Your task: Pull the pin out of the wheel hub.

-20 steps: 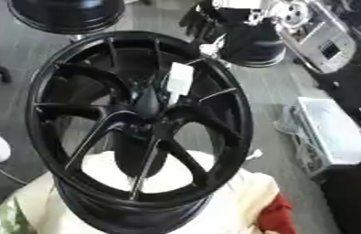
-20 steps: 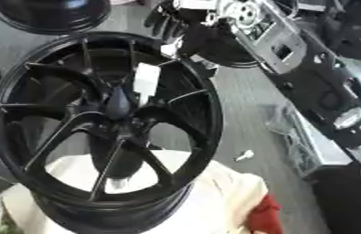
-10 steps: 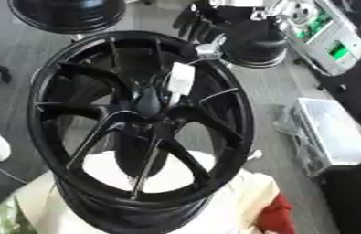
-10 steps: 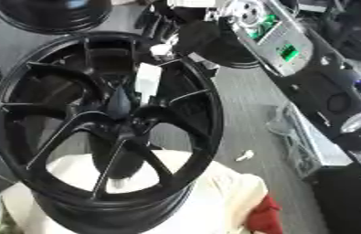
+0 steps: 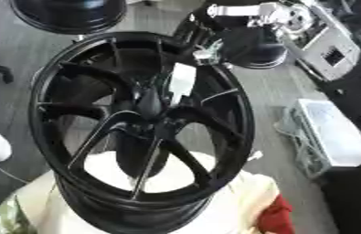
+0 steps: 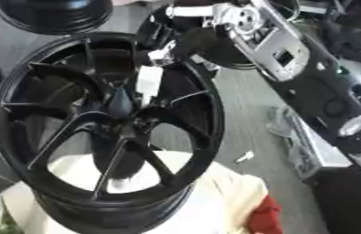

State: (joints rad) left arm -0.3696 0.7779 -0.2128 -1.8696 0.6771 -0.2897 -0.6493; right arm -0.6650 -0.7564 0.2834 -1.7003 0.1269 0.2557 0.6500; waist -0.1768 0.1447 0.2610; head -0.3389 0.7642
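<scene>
Black glossy spoked wheel hub (image 5: 143, 123); right robot hand (image 6: 163, 39) at rim.

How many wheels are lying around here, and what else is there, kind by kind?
Black wheels: 3 (the near one, one at top left, one behind the robot's right hand)
White tags: 1
Cream cloths: 1
Red cloths: 1
White trays: 1
Total: 7

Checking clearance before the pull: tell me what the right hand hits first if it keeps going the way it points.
The right hand points down-left over the wheel rim. First in line looks like the white tag above the hub; depth is unclear, so the spokes may come first.
</scene>
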